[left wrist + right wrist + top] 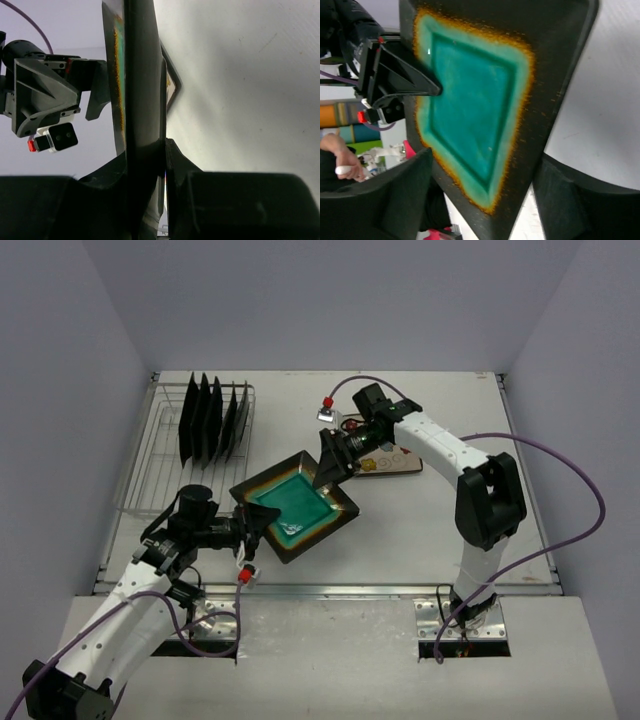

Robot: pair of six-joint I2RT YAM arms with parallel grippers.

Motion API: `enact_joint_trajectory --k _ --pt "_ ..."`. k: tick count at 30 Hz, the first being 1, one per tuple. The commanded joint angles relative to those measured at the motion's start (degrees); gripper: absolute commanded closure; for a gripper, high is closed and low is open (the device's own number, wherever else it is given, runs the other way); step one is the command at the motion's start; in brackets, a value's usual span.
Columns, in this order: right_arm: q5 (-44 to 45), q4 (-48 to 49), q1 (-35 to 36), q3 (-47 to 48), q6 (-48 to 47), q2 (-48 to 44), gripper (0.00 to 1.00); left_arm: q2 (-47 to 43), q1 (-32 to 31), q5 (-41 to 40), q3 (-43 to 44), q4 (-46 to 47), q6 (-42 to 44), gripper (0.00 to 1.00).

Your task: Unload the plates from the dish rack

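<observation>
A square dark plate with a teal centre [295, 505] hangs between the two arms in front of the dish rack [150, 465]. My left gripper [252, 530] is shut on its near-left edge; in the left wrist view the plate [142, 75] runs edge-on between the jaws of that gripper [145, 150]. My right gripper [330, 465] is open at the plate's far-right edge. In the right wrist view its fingers stand wide apart on either side of the plate's edge. Several dark plates [210, 420] stand upright in the rack.
A flat patterned item [388, 462] lies on the table under the right arm's wrist. The rack fills the back left of the table. A metal strip [330, 590] runs along the table's near edge.
</observation>
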Motion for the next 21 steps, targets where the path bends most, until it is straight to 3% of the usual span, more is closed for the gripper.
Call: enact_joint_trajectory --k 1,5,9,11,16,17,19,21 --pt "-3.1 3.0 1.0 -0.9 1.6 0.7 0.43 -0.7 -0.2 6.5 2.8 12.1 40.0 1.0" --pt "-3.6 3.3 1.0 -1.5 2.0 0.9 0.5 -0.2 -0.2 5.9 2.8 14.9 37.8 1.0" --pt "-4.6 3.2 1.1 -1.3 3.0 2.2 0.45 0.6 -0.2 6.4 2.9 16.7 37.4 1.0" --pt "-5.1 3.6 1.2 -1.4 3.5 2.6 0.47 0.8 -0.2 6.6 3.0 16.8 37.7 1.0" --pt "-6.4 4.5 1.3 -1.2 4.5 2.4 0.9 0.8 -0.5 6.1 2.8 16.9 37.2 0.99" --pt "-6.2 4.4 1.1 -1.3 4.5 2.0 0.99 0.5 -0.5 6.0 2.7 16.9 36.6 0.9" --pt "-6.3 4.5 0.1 -1.8 4.6 1.5 1.0 -0.2 -0.5 5.4 2.5 16.9 35.7 0.7" --pt "-6.6 4.5 -2.0 -2.3 4.5 0.5 1.0 -1.1 -0.5 4.2 2.4 16.9 34.1 0.39"
